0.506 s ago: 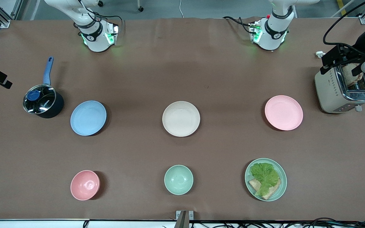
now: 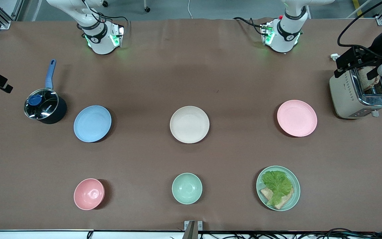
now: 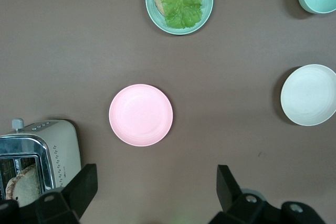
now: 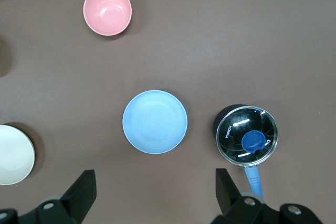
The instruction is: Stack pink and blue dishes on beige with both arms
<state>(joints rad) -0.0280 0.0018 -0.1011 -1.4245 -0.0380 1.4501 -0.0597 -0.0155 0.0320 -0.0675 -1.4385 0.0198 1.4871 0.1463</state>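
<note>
Left wrist view: left tool (image 3: 152, 192) seemingly open, high.

Lidded saucepan (image 2: 45, 108), toaster (image 2: 360, 94), pink bowl (image 2: 89, 194), mint bowl (image 2: 187, 188) — green plate (image 2: 295, 196) with lettuce (image 2: 277, 182)

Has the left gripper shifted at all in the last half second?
No. The left gripper over the toaster has stayed where it was; the toaster is unmoved.

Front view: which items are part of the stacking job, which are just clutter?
Job items:
pink plate
blue plate
beige plate, between them
left claw, open, over the pink plate
right claw, open, over the blue plate

Lying about:
pink bowl
mint bowl
mint plate with lettuce and bread
lidded saucepan
toaster
</note>
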